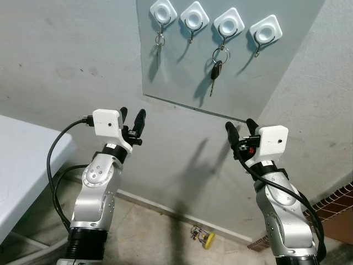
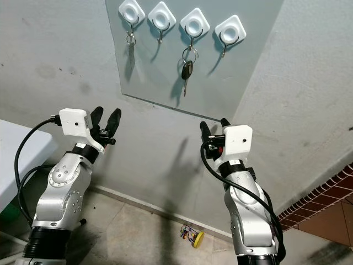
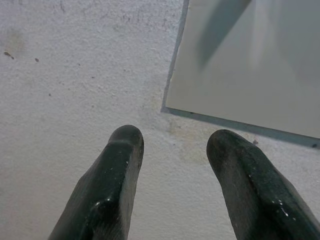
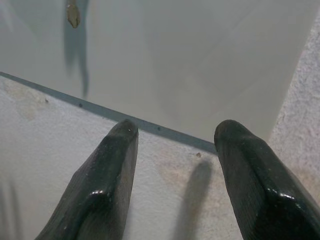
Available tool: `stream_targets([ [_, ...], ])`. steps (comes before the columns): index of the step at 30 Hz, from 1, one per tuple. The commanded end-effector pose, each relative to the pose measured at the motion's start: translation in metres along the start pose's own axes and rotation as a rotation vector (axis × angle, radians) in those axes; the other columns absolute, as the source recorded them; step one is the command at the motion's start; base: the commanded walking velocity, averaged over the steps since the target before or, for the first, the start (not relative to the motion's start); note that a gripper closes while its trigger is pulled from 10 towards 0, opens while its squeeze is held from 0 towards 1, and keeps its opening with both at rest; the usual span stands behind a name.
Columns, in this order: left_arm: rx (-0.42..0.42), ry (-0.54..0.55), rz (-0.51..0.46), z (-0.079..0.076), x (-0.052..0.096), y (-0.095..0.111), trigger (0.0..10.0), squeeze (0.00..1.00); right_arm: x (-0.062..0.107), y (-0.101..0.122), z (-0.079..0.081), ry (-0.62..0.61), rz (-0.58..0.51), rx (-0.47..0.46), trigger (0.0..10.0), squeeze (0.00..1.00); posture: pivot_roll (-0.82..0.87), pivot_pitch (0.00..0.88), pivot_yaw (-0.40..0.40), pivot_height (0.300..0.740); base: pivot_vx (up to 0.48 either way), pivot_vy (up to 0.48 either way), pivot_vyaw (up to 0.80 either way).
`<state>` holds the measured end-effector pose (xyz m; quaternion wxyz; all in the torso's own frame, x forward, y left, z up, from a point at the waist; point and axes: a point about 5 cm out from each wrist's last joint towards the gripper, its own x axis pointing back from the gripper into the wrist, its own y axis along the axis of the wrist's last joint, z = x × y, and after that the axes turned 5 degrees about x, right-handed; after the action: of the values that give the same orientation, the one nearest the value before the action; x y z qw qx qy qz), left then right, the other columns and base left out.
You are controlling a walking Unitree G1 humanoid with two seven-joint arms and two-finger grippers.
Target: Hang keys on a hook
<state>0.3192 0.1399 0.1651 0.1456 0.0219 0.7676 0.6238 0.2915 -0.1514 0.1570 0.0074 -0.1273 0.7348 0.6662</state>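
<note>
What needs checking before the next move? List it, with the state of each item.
1. Car key hanging from the third hook: ok.
2. Small key hanging from the first hook: ok.
3. Second hook and fourth hook free: ok.
4. Left claw open, holding nothing: ok.
5. Right claw open, holding nothing: ok.
6. Small yellow object on the floor by the wall, a dropped key or not: cannot tell.
</note>
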Motion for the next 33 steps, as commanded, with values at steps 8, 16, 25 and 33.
stream_targets([
  [8,0.021,-0.016,0.016,-0.0014,0.0015,-0.0031,10.0,0.0,0.0033,0.0045,-0.0038,-0.008,-0.018,0.003,10.0,0.0,-0.08,0.036,-0.048,0.74,0.0,0.226,0.8],
  [16,-0.006,-0.011,0.018,-0.0025,0.0018,-0.0034,10.0,0.0,0.0041,0.0042,-0.008,-0.015,-0.01,0.011,10.0,0.0,-0.08,0.047,-0.048,0.74,0.0,0.057,0.8],
  [25,0.0,0.004,0.03,-0.0015,0.0016,-0.004,10.0,0.0,0.0051,0.0044,-0.0112,-0.027,-0.009,0.009,10.0,0.0,-0.08,0.063,-0.042,0.74,0.0,0.0,0.8],
  [33,0.016,0.022,0.048,0.0016,-0.0001,-0.0043,10.0,0.0,0.0035,0.0057,-0.0119,-0.026,-0.013,0.009,10.0,0.0,-0.08,0.064,-0.04,0.74,0.0,0.0,0.8],
])
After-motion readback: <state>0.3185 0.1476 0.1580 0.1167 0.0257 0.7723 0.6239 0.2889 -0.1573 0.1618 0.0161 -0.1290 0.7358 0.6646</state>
